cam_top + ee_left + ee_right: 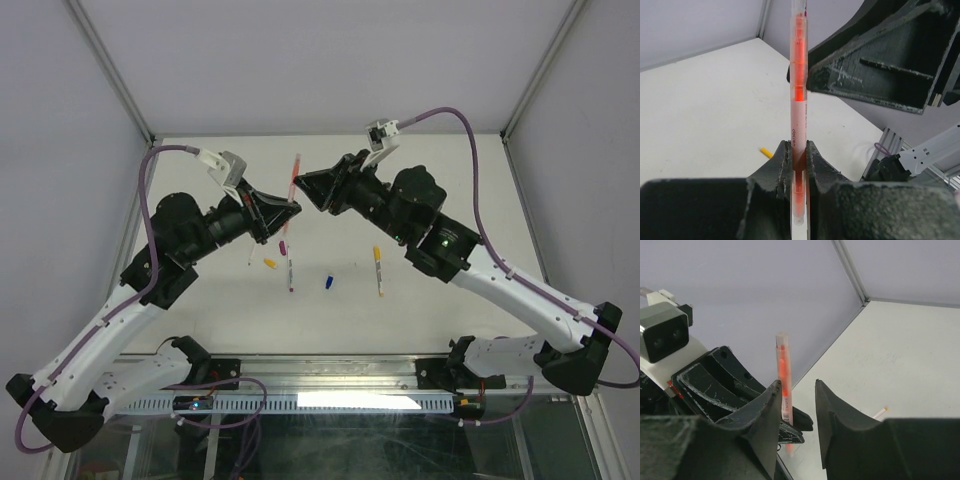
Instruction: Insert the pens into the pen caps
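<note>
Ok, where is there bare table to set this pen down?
Bare: the near strip of table between the blue cap and the front edge, and the far strip between the held pen and the back wall. Crowded: the middle, where the yellow cap, the blue cap and the yellow-tipped pen lie close together.

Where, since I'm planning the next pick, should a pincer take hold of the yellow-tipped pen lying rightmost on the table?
Probably mid-barrel, from straight above, jaws closing across its width: the yellow-tipped pen lies flat on the table, nothing touching it, the blue cap apart on its left.
</note>
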`<action>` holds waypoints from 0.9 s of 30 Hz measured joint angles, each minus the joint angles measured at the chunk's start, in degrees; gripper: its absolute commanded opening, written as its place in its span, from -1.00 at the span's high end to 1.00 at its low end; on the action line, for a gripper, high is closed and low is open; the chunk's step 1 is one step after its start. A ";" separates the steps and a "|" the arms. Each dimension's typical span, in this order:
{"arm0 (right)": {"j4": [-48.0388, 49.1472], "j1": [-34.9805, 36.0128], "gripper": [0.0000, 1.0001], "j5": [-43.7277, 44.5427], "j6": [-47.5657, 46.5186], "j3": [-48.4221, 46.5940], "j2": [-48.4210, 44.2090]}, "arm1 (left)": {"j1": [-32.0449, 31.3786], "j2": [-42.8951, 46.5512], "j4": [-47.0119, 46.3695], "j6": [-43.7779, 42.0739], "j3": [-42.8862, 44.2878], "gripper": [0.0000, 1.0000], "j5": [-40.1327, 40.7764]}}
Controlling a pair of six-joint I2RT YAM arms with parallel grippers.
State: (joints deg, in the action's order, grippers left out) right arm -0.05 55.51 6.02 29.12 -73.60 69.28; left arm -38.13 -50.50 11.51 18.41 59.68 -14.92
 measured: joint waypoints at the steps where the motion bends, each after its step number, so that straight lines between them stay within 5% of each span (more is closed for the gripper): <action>1: -0.17 -0.37 0.28 -0.50 -0.35 -0.76 0.09 | 0.00 0.24 -0.59 0.00 -0.15 1.00 0.11; 27: 3.39 -1.88 0.17 -7.78 2.73 5.92 0.50 | 0.31 2.64 -4.24 2.40 -4.35 1.00 4.83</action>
State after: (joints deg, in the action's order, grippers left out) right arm 3.33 53.63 -1.76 31.86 -67.68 69.78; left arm -37.82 -47.86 7.27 20.82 55.33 -10.09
